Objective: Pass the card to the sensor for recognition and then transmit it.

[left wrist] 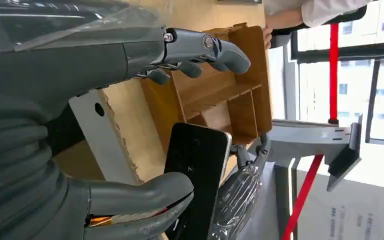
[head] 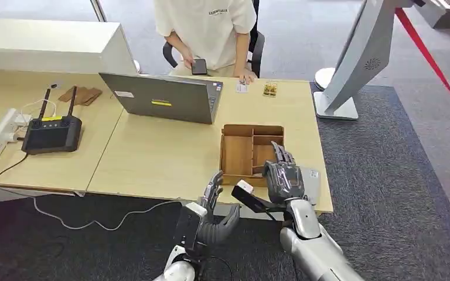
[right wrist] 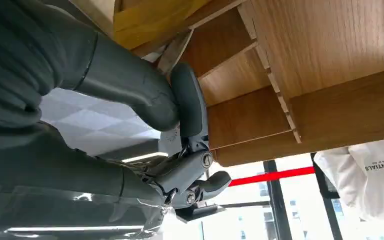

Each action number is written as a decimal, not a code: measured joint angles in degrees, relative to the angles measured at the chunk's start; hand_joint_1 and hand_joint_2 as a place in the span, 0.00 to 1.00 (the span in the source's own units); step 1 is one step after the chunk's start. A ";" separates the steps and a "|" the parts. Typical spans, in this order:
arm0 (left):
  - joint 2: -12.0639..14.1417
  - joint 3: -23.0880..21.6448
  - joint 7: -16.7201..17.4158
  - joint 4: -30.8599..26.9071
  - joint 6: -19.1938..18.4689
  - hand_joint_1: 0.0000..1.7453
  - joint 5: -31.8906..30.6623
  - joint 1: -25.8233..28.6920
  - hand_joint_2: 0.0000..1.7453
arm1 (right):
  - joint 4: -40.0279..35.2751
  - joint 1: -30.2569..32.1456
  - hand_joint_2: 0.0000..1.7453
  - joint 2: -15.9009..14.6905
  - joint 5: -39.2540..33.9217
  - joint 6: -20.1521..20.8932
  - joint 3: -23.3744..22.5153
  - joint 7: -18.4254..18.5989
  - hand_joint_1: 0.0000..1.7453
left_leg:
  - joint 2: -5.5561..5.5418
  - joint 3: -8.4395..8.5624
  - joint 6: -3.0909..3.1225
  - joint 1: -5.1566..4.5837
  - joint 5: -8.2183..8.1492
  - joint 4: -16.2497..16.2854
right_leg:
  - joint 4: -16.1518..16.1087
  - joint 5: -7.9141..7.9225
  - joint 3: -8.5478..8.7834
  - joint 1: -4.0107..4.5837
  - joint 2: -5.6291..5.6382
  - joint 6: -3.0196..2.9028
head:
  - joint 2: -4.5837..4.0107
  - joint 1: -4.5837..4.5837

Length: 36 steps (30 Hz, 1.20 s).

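A wooden divided tray (head: 237, 153) sits near the table's front right edge. My right hand (head: 282, 175) hovers over its front right part, fingers stretched toward the far side. In the right wrist view the thumb (right wrist: 190, 100) lies close against the fingers above the tray's compartments (right wrist: 330, 60), with a pale thin piece (right wrist: 172, 52) beside it; I cannot tell whether anything is pinched. A flat grey pad (head: 310, 177) lies just right of that hand. My left hand (head: 211, 216) hangs below the table's front edge, fingers (left wrist: 200, 47) and thumb (left wrist: 140, 200) apart, holding nothing. A small white card (head: 242, 88) lies at the far edge.
A person (head: 205, 29) sits behind the table holding a phone (head: 198, 66), one hand by the white card. An open laptop (head: 167, 96) stands mid-table; a black controller (head: 53, 133) and power strip (head: 0, 134) are at the left. A white stand (head: 351, 76) rises right of the table.
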 joint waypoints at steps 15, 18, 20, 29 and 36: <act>0.00 0.00 0.07 0.63 -0.11 0.00 0.17 0.04 1.00 | -0.55 0.50 1.00 -0.15 0.09 -2.91 0.07 0.70 0.00 | 0.00 -0.01 0.00 0.00 0.00 0.00 | 0.00 0.00 -0.01 0.00 0.00 0.00 | 0.00 0.00; -0.09 0.00 -0.07 0.96 -0.33 0.00 0.20 0.00 1.00 | -1.72 0.50 1.00 -0.17 0.30 -3.26 0.07 1.03 0.00 | 0.00 0.00 0.00 0.00 0.00 0.00 | 0.00 0.00 -0.01 0.00 0.00 0.00 | 0.00 0.00; -0.13 0.00 -0.17 1.07 -0.37 0.00 0.20 -0.02 1.00 | -2.60 0.49 1.00 -0.22 0.46 -3.17 0.07 1.07 0.00 | 0.00 0.00 0.00 0.00 0.00 0.00 | 0.00 0.00 -0.01 0.00 0.00 0.00 | 0.00 0.00; -0.28 0.00 -0.72 1.53 -0.37 0.00 0.37 -0.15 1.00 | -8.01 0.49 1.00 -0.41 2.69 -4.13 0.09 2.64 0.00 | 0.02 0.00 0.00 0.00 0.00 0.00 | 0.00 0.00 -0.01 0.00 0.00 0.00 | 0.00 0.00; -0.28 0.00 -1.22 1.68 -0.07 0.00 0.57 -0.18 1.00 | -13.53 0.67 1.00 -1.05 4.02 -3.85 0.11 3.28 0.00 | 0.02 0.00 0.00 0.00 0.00 0.00 | 0.00 0.01 -0.01 0.00 0.00 0.00 | 0.00 0.00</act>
